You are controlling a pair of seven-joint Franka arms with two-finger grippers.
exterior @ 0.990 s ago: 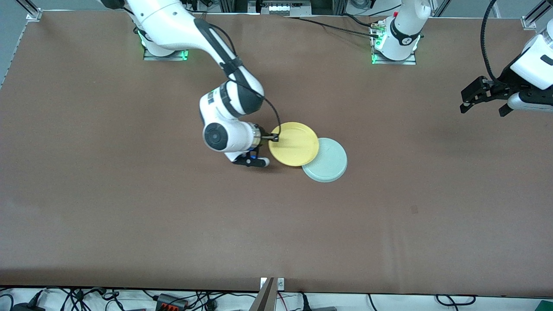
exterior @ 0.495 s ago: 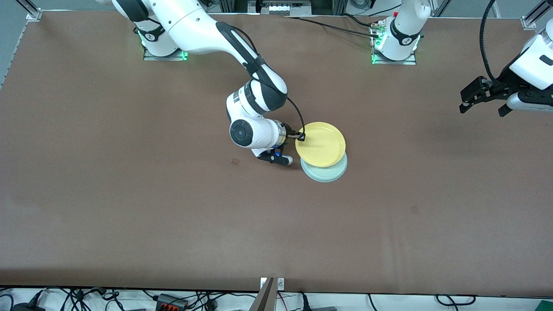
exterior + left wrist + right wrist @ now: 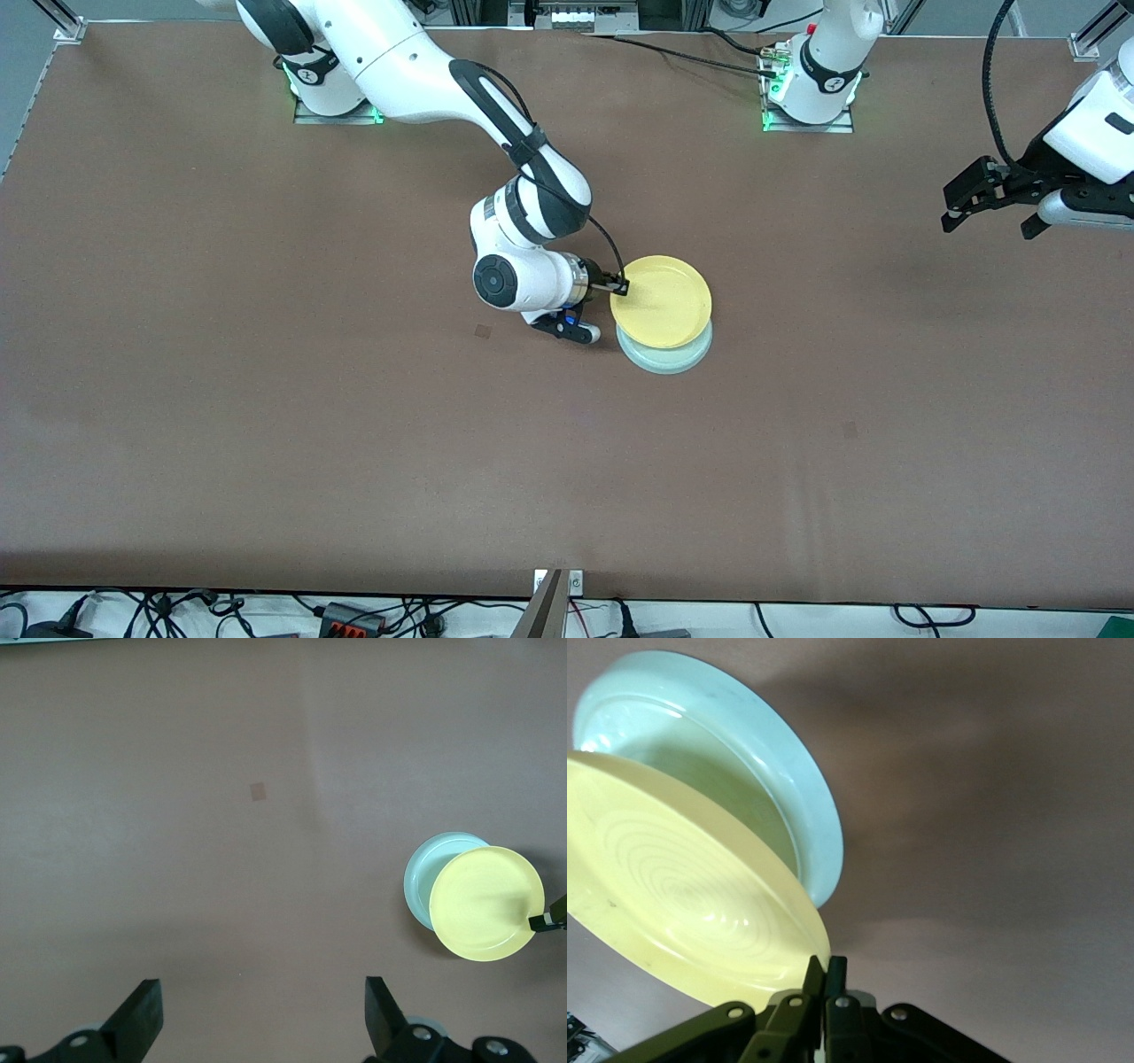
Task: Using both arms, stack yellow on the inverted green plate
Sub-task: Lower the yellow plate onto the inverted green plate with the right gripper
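My right gripper (image 3: 617,286) is shut on the rim of the yellow plate (image 3: 662,301), pinching its edge on the side toward the right arm's end. It holds the plate level over the pale green plate (image 3: 666,361), which lies mid-table with only a crescent of rim showing. In the right wrist view the yellow plate (image 3: 682,904) sits close above the green plate (image 3: 753,762), with my right gripper (image 3: 826,971) clamped on its edge. My left gripper (image 3: 988,208) waits open and empty at the left arm's end. Its wrist view (image 3: 257,1010) shows the yellow plate (image 3: 485,902) overlapping the green plate (image 3: 423,875).
The brown table (image 3: 266,425) is bare around the plates. Small dark marks (image 3: 482,331) spot the cloth. Cables and a power strip (image 3: 350,618) lie past the table's edge nearest the camera.
My right arm has carried the yellow plate toward the left arm's end, from beside the green plate to over it. The left arm has not moved.
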